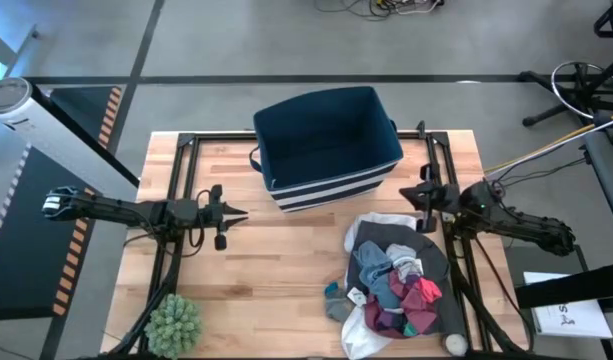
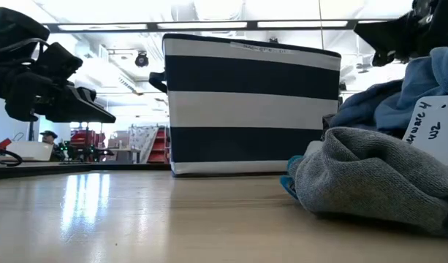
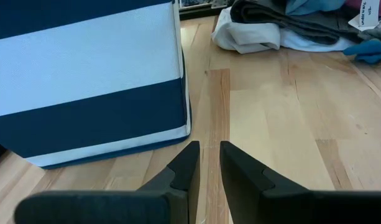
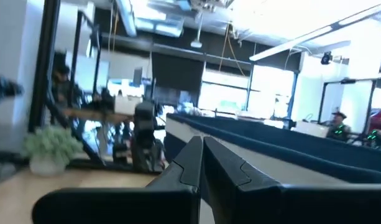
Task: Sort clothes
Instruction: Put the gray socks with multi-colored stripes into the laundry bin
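The right end effector (image 1: 423, 193), fingers pressed together and holding nothing, hovers above the bench (image 1: 286, 270) just off the right side of the navy striped bin (image 1: 326, 145). The left end effector (image 1: 236, 212), its fingers parted by a narrow slit and empty, hangs near the bin's front left corner.

The clothes (image 1: 396, 280) lie heaped on the bench at about 6 o'clock from the right end effector and close beneath it; from the left end effector they lie at about 4 o'clock, well apart. The right arm is judged the nearer for a first pick. The heap's long axis runs roughly 12 to 6 o'clock in the high view.

The high view alone separates the heap: dark grey and white large pieces under small red, maroon and teal ones. The low view shows only a grey fold (image 2: 377, 179) and a blue garment with a white tag (image 2: 428, 120). The left wrist view shows the pile's white edge (image 3: 252, 34) beyond the bin; the right wrist view shows no garment.
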Controlling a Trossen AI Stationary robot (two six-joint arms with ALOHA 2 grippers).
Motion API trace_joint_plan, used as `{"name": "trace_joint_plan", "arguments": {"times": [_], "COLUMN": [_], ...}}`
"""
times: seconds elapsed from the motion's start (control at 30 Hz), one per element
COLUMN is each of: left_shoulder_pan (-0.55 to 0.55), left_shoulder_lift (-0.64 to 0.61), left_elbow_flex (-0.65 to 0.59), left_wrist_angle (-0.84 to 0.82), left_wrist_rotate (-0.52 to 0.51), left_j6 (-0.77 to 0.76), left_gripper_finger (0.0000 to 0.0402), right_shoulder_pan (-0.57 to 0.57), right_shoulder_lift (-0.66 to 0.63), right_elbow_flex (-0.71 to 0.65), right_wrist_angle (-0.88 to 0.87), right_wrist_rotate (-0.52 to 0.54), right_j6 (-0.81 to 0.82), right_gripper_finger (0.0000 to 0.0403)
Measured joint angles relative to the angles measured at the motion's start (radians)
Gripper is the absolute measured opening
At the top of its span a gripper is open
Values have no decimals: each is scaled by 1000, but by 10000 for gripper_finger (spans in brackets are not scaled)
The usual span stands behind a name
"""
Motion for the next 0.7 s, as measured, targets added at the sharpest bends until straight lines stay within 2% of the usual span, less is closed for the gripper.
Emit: {"name": "trace_joint_plan", "arguments": {"times": [0.17,0.37,0.47,0.6,0.7], "left_shoulder_pan": [0,0,0,0,0], "left_shoulder_lift": [0,0,0,0,0], "left_elbow_flex": [0,0,0,0,0], "left_wrist_angle": [0,0,0,0,0], "left_wrist_rotate": [0,0,0,0,0], "left_j6": [0,0,0,0,0], "left_gripper_finger": [50,50,50,50,50], "right_shoulder_pan": [0,0,0,7,26], "right_shoulder_lift": [23,132,224,348,422], "right_elbow_flex": [16,101,155,232,314], "right_wrist_angle": [-45,-99,-163,-226,-351], "right_wrist_rotate": [0,-11,-15,-80,-120], "right_j6": [63,114,117,127,118], "right_gripper_finger": [0,5,25,69,102]}}
